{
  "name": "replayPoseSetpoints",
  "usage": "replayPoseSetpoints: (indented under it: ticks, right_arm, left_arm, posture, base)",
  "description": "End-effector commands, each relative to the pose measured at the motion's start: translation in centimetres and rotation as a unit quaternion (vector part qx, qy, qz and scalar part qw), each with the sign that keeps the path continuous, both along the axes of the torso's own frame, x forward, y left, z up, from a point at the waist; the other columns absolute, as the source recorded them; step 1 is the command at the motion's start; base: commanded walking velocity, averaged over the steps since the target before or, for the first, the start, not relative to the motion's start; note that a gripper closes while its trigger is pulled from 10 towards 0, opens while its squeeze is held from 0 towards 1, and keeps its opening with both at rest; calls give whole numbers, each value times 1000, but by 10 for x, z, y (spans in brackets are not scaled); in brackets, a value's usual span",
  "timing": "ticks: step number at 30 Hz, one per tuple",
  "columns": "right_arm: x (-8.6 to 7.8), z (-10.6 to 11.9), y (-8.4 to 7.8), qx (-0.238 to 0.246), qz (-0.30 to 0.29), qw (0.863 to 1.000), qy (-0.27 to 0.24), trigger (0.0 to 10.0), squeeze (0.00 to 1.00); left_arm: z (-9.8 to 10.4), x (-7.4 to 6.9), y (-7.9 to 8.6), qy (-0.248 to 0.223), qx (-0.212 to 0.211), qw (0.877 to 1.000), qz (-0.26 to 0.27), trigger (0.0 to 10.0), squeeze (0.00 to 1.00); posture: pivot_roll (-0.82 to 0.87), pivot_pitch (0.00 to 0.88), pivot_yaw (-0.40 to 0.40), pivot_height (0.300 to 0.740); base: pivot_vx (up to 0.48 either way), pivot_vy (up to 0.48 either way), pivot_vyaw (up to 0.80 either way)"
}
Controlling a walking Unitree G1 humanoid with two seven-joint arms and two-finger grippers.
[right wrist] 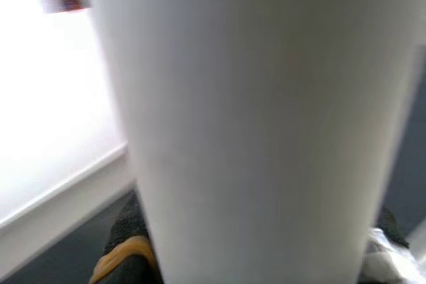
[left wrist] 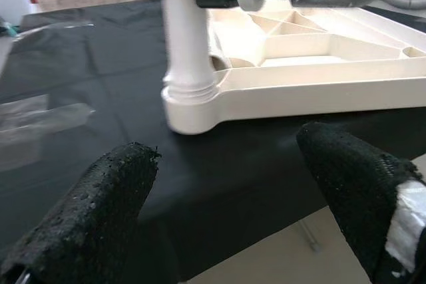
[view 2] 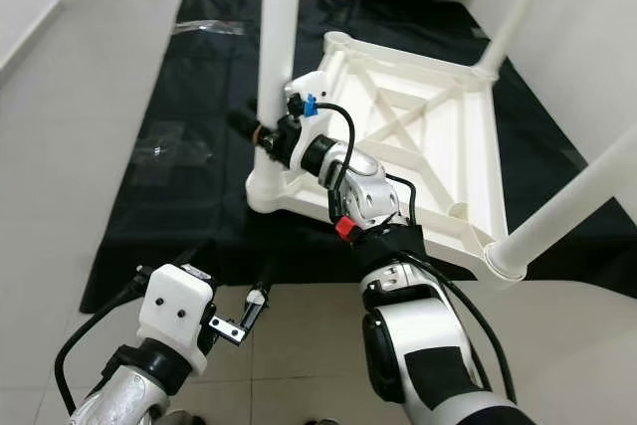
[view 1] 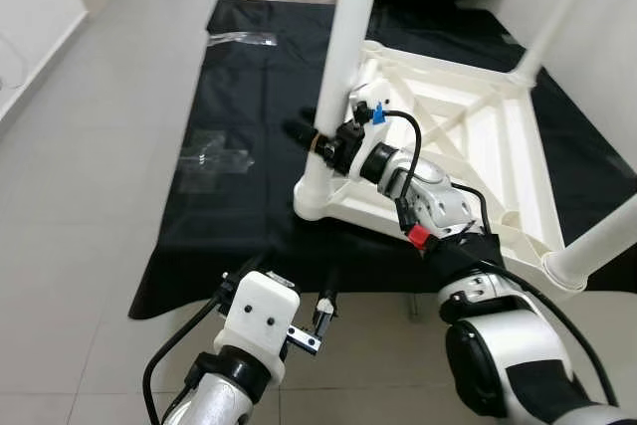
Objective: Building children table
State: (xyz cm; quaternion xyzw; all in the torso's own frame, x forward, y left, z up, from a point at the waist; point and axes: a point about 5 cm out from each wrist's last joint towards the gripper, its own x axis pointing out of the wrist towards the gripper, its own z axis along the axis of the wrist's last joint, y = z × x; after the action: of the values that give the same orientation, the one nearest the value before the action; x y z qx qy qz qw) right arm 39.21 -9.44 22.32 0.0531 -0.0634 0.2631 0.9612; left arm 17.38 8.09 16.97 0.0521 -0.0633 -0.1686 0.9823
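A floor of pale grey tiles [view 1: 90, 146] runs through the room, with a white wall [view 1: 30, 7] along the robot's left and another white wall [view 2: 587, 37] on its right. A black cloth [view 1: 249, 106] lies spread over a work table ahead of the robot, its near edge just before the two arms.

On the cloth lies a white plastic children table top [view 1: 468, 136], turned underside up so its ribbed frame and crossed braces show. White table legs stand from its corners: one upright leg [view 1: 343, 47] in the near left corner socket, one [view 1: 607, 236] slanting off at the near right corner, and one [view 1: 557, 17] at the far right corner.

The right gripper [view 1: 320, 142] reaches over the frame to the near left leg, low on its shaft just above the socket, with its fingers clamped around it; the right wrist view shows the white leg close up between the dark fingers. The left gripper [left wrist: 233, 191] hovers low over the cloth's near edge, fingers [left wrist: 100, 204] apart and holding nothing, pointed toward the same corner socket.

Strips of clear tape lie flat on the cloth: one [view 1: 214, 158] left of the table top, one [view 1: 242, 39] farther away.
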Motion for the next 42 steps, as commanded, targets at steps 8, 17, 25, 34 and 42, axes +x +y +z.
replayPoseSetpoints:
  ticks: [8, 17, 25, 34, 42]
  right_arm:
    - [-30, -42, -60, 11, -419, 900, 120, 0, 0]
    - [-18, -10, -5, 90, -254, 962, 31, 10000, 1000]
    - [-7, -3, -15, 99, -139, 985, 28, 10000, 0]
    - [-40, -12, 2, 9, 322, 946, 45, 10000, 0]
    - [-40, -16, 15, -31, 388, 920, 39, 10000, 0]
  left_arm:
    - [-2, -2, -4, 3, -1, 1000, -8, 10000, 0]
    - [-2, -2, -3, 3, 0, 1000, -8, 10000, 0]
    - [-2, -1, -3, 3, 0, 1000, -7, 10000, 0]
    - [-2, 0, -4, 3, -1, 1000, -10, 10000, 0]
    - [-2, 0, -4, 3, -1, 1000, -10, 10000, 0]
  posture:
    - [168, 103, -108, 740]
    - [168, 103, -111, 740]
    - [171, 109, -113, 740]
    - [171, 111, -109, 740]
    - [172, 113, -109, 740]
  base:
    - [0, 0, 0]
    - [0, 0, 0]
    - [0, 0, 0]
    - [0, 0, 0]
    - [0, 0, 0]
